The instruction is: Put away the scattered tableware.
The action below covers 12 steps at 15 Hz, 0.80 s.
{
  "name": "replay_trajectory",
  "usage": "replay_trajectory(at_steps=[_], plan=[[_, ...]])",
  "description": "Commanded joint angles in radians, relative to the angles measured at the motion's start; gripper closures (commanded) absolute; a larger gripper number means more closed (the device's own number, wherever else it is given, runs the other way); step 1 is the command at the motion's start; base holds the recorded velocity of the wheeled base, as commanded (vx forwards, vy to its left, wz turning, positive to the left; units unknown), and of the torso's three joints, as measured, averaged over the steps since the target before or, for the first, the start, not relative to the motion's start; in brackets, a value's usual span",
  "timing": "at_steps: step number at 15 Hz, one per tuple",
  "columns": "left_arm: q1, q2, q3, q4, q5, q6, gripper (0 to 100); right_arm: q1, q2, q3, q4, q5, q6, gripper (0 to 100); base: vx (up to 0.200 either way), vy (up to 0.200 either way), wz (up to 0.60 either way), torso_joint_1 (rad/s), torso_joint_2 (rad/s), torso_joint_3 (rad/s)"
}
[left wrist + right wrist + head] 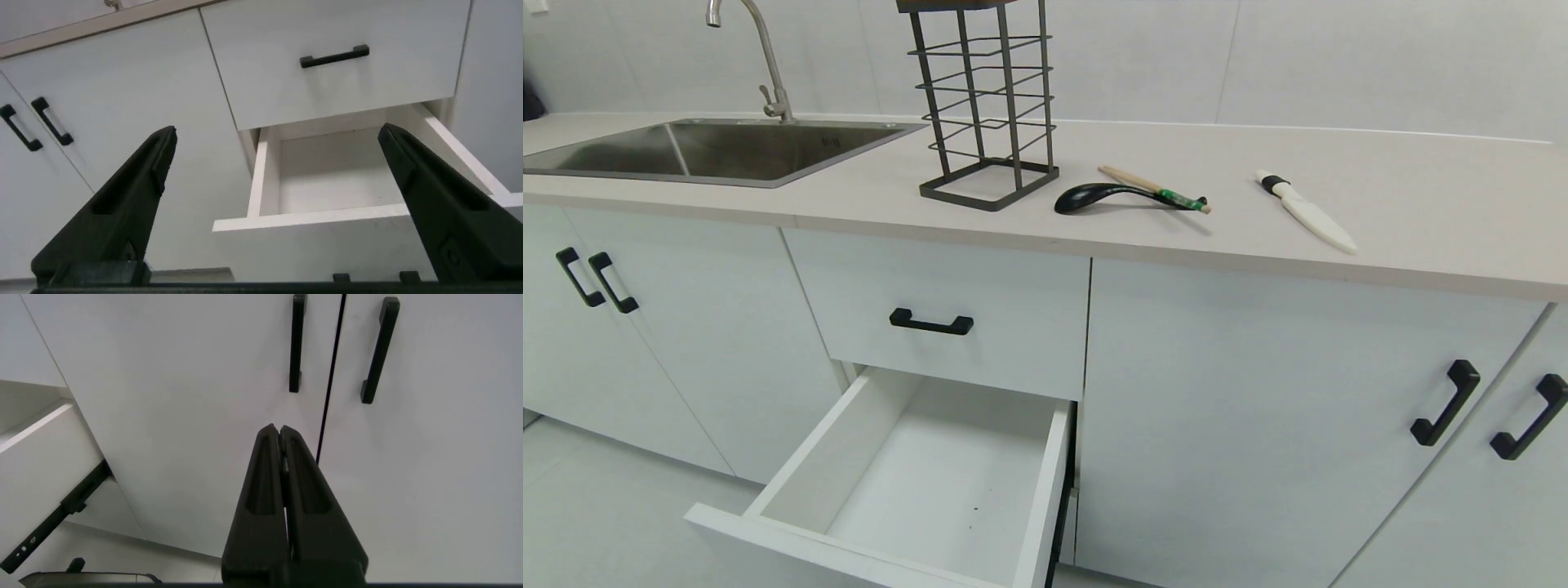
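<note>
On the countertop lie a black spoon, a pair of wooden chopsticks with green bands crossing its handle, and a white knife with a black band, farther right. The lower drawer stands pulled out with nothing inside it, and it also shows as the drawer in the left wrist view. My left gripper is open, facing that drawer from a little way off. My right gripper is shut with nothing held, low in front of the cabinet doors.
A tall black wire rack stands on the counter left of the spoon. A steel sink with a tap lies at far left. A shut drawer with a black handle sits above the open one.
</note>
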Motion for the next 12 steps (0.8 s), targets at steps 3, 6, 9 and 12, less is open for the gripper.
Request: replay_trajectory(at_steps=[3,6,9,12], plan=[[-0.064,-0.076,0.029,-0.012,0.001,-0.003,0,0.000,0.002,0.000,0.000,0.000,0.000,100,0.000,0.000,0.00,0.000,0.00,0.000],[-0.036,-0.134,0.042,0.196,0.019,-0.002,0,0.000,0.002,0.000,0.000,0.000,0.000,100,0.000,0.000,0.00,0.000,0.00,0.000],[-0.036,-0.134,0.042,0.229,0.111,-0.089,0,0.000,0.002,0.000,0.000,0.000,0.000,100,0.000,0.000,0.00,0.000,0.00,0.000],[-0.037,-0.134,0.042,0.259,0.179,-0.207,0,0.000,0.002,0.000,0.000,0.000,0.000,100,0.000,0.000,0.00,0.000,0.00,0.000]])
